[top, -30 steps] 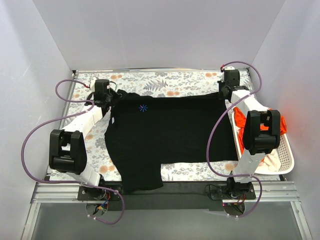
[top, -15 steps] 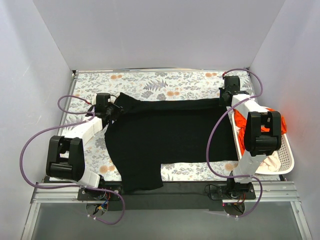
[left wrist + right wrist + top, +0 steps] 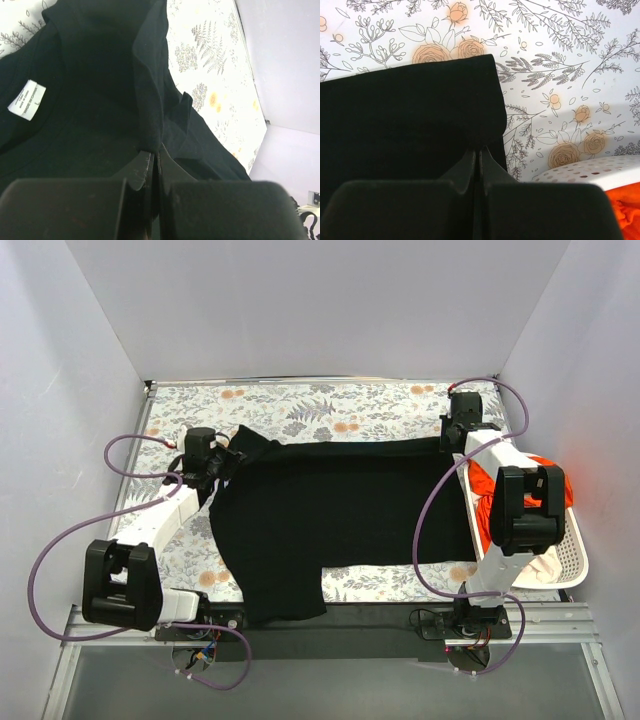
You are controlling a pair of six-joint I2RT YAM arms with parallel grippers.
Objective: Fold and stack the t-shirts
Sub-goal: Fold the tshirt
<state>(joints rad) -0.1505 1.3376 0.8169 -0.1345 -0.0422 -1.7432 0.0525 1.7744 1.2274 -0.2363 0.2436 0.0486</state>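
Black shirt (image 3: 340, 520) is lying spread across the flowery bench (image 3: 320, 410). Left end effector (image 3: 155, 156) is pinched tight on its far-left edge, and right end effector (image 3: 479, 151) is clamped on the far-right corner.

Black t-shirt (image 3: 340, 510) — matt, soft knit cloth. Table (image 3: 330, 405) — smooth floral-print cover. Basket (image 3: 575, 540) — white perforated plastic. Fingers (image 3: 462, 167) — matt black.

White arm links (image 3: 160, 520), blocky black joints (image 3: 120, 585), looping purple cables (image 3: 416, 540), black pincer fingers (image 3: 135, 175)
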